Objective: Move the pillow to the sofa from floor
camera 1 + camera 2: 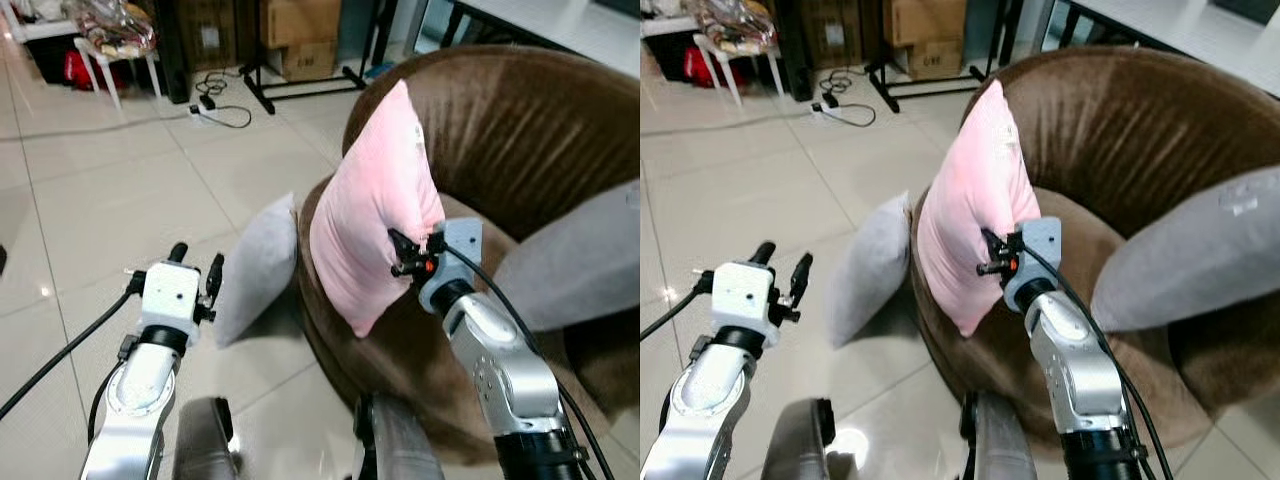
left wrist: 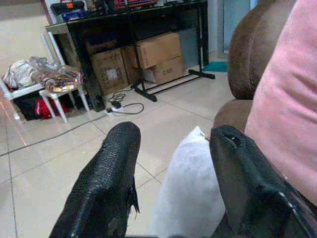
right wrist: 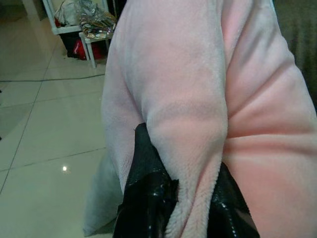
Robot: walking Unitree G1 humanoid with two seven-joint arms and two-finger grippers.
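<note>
A pink pillow [image 1: 375,200] stands on edge over the front of the brown sofa [image 1: 520,130]. My right gripper [image 1: 412,250] is shut on the pillow's right edge; in the right wrist view its black fingers [image 3: 146,193] pinch a fold of the pink fabric [image 3: 188,124]. A grey pillow [image 1: 258,268] leans on the floor against the sofa's front. My left gripper [image 1: 197,268] hangs open to the left of the grey pillow, with nothing between its fingers [image 2: 106,183].
Another grey pillow [image 1: 575,260] lies on the sofa's right side. At the back stand cardboard boxes [image 1: 300,35] under a dark table, a black stand foot [image 1: 300,85], a power strip with cables [image 1: 215,108] and a white rack with bags [image 1: 110,40]. Tiled floor spreads to the left.
</note>
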